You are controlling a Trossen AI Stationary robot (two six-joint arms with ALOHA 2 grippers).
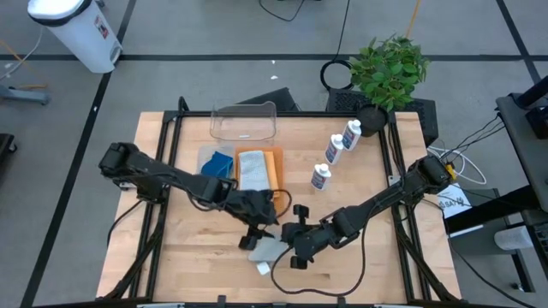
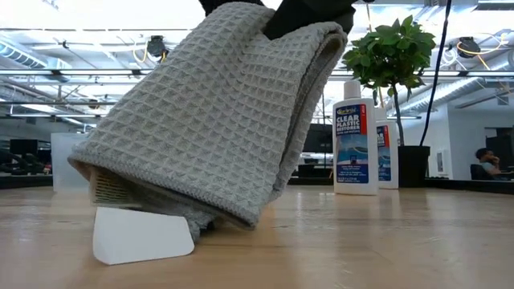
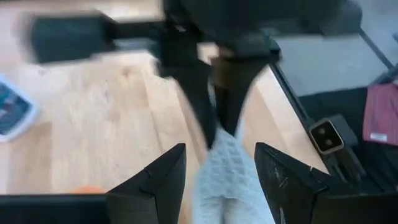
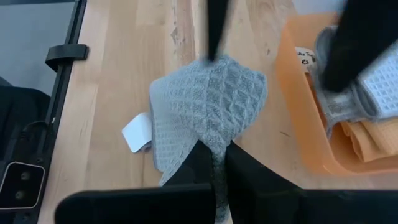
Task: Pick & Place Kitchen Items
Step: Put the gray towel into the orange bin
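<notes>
Your grey waffle-weave folded cloth [image 4: 208,106] hangs low over the wooden table's [image 1: 197,248] front middle, white tag [image 2: 143,235] touching it, pinched by your right gripper [image 4: 216,163], while your left gripper [image 3: 219,165] straddles it, fingers part open.

Grey cloth [image 2: 217,112]: matt waffle-weave fabric. Table [image 2: 385,241]: smooth pale wood, visible grain. Bottles [image 2: 356,140]: glossy white plastic. Tub [image 1: 244,121]: clear plastic.

Grey cloth [image 2: 217,112] top cut off; left gripper hidden.
</notes>
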